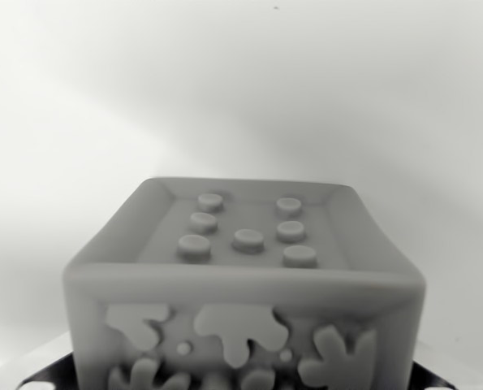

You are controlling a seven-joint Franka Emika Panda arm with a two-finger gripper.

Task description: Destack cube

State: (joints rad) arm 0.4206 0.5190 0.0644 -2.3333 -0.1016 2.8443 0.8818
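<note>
A: Fingers only partly in sight in the wrist view; no telling how far open, nor whether anything held.

B: Surface and room, then?

A: Pale, smooth, featureless backdrop [249, 81] across the whole upper part, bright at the wrist view's left, shading to soft grey toward the upper right. No visible edge or seam between table and wall. One tiny dark speck near the top, too small to identify.

B: And the cube?

A: Cube [245, 284] low and centred, filling most of the bottom half, cut off by the lower edge. Grey, rounded corners, upright. Top face sunk inside a raised rim, with seven round studs [247, 238]: two at the back, two in the next row, one in the centre, two at the front.

B: Front face?

A: Raised blotchy relief shapes [239, 329], like splashes or leaves, plus a couple of small round dots between them. Lower part out of frame.

B: Anything around it or in the way?

A: Dark patches at both bottom corners, left [50, 375] and right [429, 379], just beside the cube's lower sides; parts of the fingers. Nothing in front of the cube. Hard to say what lies beneath it, hidden below the frame.
</note>
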